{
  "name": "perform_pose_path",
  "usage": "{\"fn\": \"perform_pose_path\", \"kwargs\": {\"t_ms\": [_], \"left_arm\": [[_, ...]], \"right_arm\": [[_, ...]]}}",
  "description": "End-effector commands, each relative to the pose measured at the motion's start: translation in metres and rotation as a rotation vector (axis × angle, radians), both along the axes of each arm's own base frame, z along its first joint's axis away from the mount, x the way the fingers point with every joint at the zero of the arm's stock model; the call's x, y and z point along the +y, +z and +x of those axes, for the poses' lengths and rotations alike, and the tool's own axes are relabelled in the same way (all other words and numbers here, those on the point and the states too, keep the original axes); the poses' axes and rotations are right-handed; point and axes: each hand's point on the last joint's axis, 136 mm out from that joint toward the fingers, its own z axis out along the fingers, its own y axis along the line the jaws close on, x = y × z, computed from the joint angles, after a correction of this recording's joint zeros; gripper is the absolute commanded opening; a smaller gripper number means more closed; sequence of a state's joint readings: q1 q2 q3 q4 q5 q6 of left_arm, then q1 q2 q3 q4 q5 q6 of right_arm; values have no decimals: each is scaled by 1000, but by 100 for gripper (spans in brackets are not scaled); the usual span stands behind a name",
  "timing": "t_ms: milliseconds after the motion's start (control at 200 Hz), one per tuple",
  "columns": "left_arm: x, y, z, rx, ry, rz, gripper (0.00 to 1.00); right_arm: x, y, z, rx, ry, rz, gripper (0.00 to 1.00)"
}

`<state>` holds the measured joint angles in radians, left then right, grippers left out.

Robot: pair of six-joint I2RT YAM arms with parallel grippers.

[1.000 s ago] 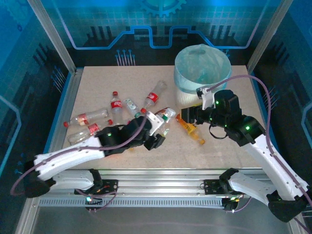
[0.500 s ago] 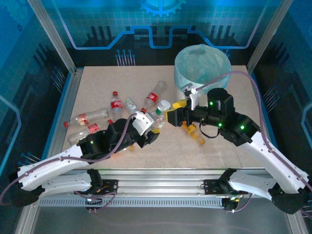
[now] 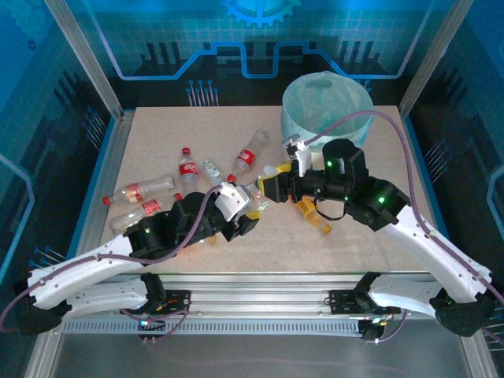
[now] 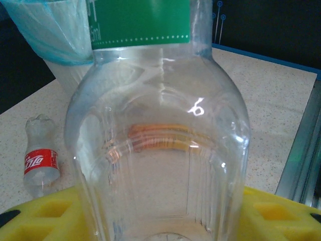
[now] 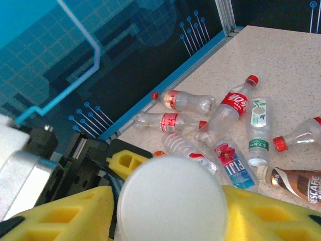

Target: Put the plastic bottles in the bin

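**Two arms, one bottle**

The left end effector (image 3: 253, 207) grips a clear green-labelled bottle (image 4: 160, 125) by its body — the right end effector (image 3: 272, 183) is closing around its white cap (image 5: 170, 196). It is over the bench (image 3: 315, 252), near-left of the bin (image 3: 287, 118).

Clear plastic on the big bottle (image 4: 160, 150) at the centre of the left wrist view; carries a green label (image 4: 140, 22) edged with white dots. Yellow pads (image 4: 45, 216) at the lower corners. Pale blue-green bin bag (image 4: 45, 30), upper left. Red and white round the small bottle (image 4: 39, 163) at left. Speckled beige table (image 4: 271, 100). White cap (image 5: 170, 201), bottom centre of the right wrist view. Orange bottle (image 3: 319, 220), centre-right of the top view.
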<state>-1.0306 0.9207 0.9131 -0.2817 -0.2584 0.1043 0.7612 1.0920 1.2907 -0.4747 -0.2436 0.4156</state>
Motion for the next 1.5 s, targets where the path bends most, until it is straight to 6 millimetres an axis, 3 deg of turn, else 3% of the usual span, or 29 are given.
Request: {"fn": "perform_pose_path", "kwargs": {"t_ms": [0, 125, 265, 330, 415, 435, 550, 730, 850, 970, 1191, 1306, 1496], "left_arm": [[-1, 13, -4, -30, -30, -34, 57], [3, 16, -1, -41, -6, -29, 59], [6, 24, 2, -54, 23, -45, 64], [7, 30, 3, -63, 30, -63, 74], [12, 42, 6, -82, 65, -102, 98], [14, 45, 7, -87, 76, -115, 99], [24, 60, 11, -128, 127, -160, 99], [40, 74, 13, -169, 186, -203, 99], [47, 75, 13, -170, 213, -208, 99], [59, 74, 19, -166, 290, -227, 99], [71, 63, 27, -146, 379, -214, 99], [75, 55, 30, -135, 411, -206, 99], [78, 43, 31, -123, 423, -171, 99]], "right_arm": [[2, 16, -5, -38, 17, 15, 52], [1, 22, -5, -55, 17, 15, 44], [-2, 30, -3, -85, -1, 18, 25], [-4, 36, -2, -106, -13, 19, 23], [-10, 49, 2, -152, -43, 9, 21], [-12, 52, 4, -167, -54, 0, 21], [-34, 77, 24, -295, -189, -90, 18], [-78, 138, 64, -570, -479, -240, 8], [-89, 157, 98, -688, -613, -350, 7], [-99, 145, 145, -700, -720, -554, 8], [-110, 85, 224, -555, -785, -728, 10], [-124, 61, 247, -482, -820, -804, 10], [-145, 25, 265, -361, -835, -826, 14]]}}
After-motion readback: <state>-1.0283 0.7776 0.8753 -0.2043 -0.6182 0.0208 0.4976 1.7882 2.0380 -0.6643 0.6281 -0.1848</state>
